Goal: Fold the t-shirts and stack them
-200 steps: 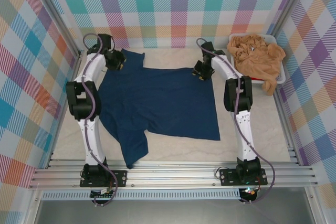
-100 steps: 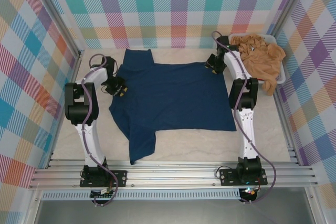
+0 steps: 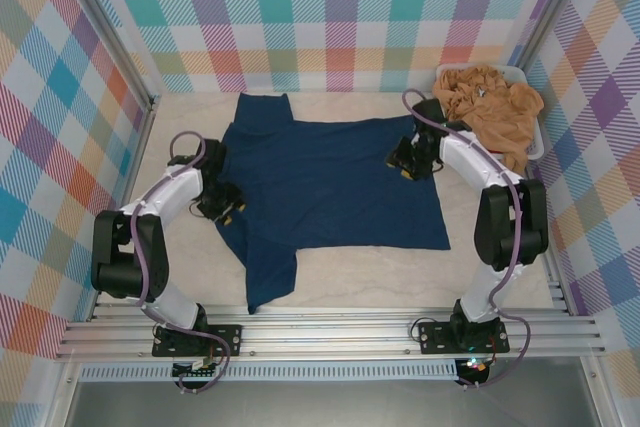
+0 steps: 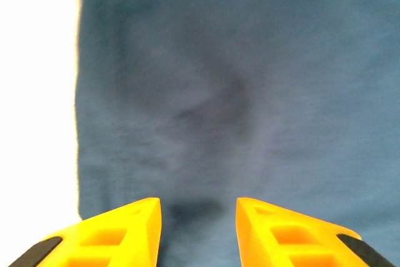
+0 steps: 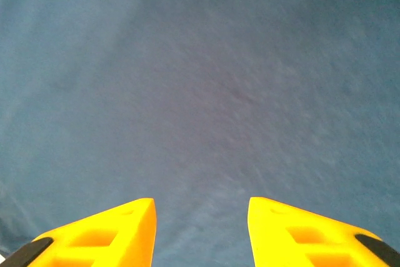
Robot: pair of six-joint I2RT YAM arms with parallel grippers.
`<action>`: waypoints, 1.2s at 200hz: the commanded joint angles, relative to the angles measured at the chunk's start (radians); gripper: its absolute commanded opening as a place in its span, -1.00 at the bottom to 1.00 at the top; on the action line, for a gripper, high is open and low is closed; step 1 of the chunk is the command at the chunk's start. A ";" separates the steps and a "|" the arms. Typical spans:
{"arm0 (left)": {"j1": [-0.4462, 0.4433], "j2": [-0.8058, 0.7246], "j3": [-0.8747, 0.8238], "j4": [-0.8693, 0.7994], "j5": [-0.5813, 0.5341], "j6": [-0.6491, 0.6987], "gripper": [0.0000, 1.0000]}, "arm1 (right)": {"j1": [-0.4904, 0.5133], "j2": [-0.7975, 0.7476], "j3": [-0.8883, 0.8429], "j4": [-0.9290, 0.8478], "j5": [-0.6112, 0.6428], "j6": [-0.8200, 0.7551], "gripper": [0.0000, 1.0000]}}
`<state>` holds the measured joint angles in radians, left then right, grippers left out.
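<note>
A dark navy t-shirt (image 3: 330,182) lies spread flat on the table, one sleeve pointing to the back and one to the front left. My left gripper (image 3: 222,205) hovers at the shirt's left edge, and in the left wrist view its yellow fingers (image 4: 134,226) stand apart over navy cloth (image 4: 250,92) with nothing between them. My right gripper (image 3: 408,159) is over the shirt's right part. It is open too, with bare navy fabric (image 5: 206,92) below its fingers (image 5: 294,229). Tan-orange t-shirts (image 3: 490,107) sit crumpled in the tub.
The white plastic tub (image 3: 537,145) stands in the back right corner against the plaid wall. Bare table (image 3: 500,247) runs along the shirt's right side and front. The metal rail (image 3: 330,332) with both arm bases borders the near edge.
The navy shirt slid right and spread out, then stayed put. The left gripper came back from the far left corner to the shirt's left edge. The right gripper moved from the far corner onto the shirt.
</note>
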<state>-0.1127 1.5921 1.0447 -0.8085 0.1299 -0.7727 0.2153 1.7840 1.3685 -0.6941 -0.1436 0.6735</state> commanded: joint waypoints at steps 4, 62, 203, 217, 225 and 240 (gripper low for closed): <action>0.009 -0.010 -0.077 -0.014 -0.001 -0.011 -0.29 | -0.012 -0.023 -0.084 0.015 -0.022 0.009 -0.15; 0.004 -0.038 -0.184 0.074 0.013 -0.024 -0.35 | -0.022 -0.002 -0.133 -0.010 0.052 -0.055 -0.16; 0.064 -0.194 -0.215 0.005 -0.166 0.107 -1.00 | -0.033 0.176 -0.094 -0.047 0.147 -0.123 -0.15; 0.073 -0.201 -0.215 -0.005 -0.172 0.127 -1.00 | -0.033 0.181 -0.089 -0.050 0.143 -0.123 -0.15; 0.074 -0.197 -0.217 -0.014 -0.177 0.133 -1.00 | -0.033 0.181 -0.088 -0.051 0.144 -0.123 -0.15; 0.073 -0.200 -0.243 -0.007 -0.181 0.135 -1.00 | -0.033 0.181 -0.086 -0.047 0.140 -0.124 -0.15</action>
<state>-0.0490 1.4086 0.8394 -0.7734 -0.0124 -0.6743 0.1890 1.9236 1.2778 -0.7193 -0.0147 0.5655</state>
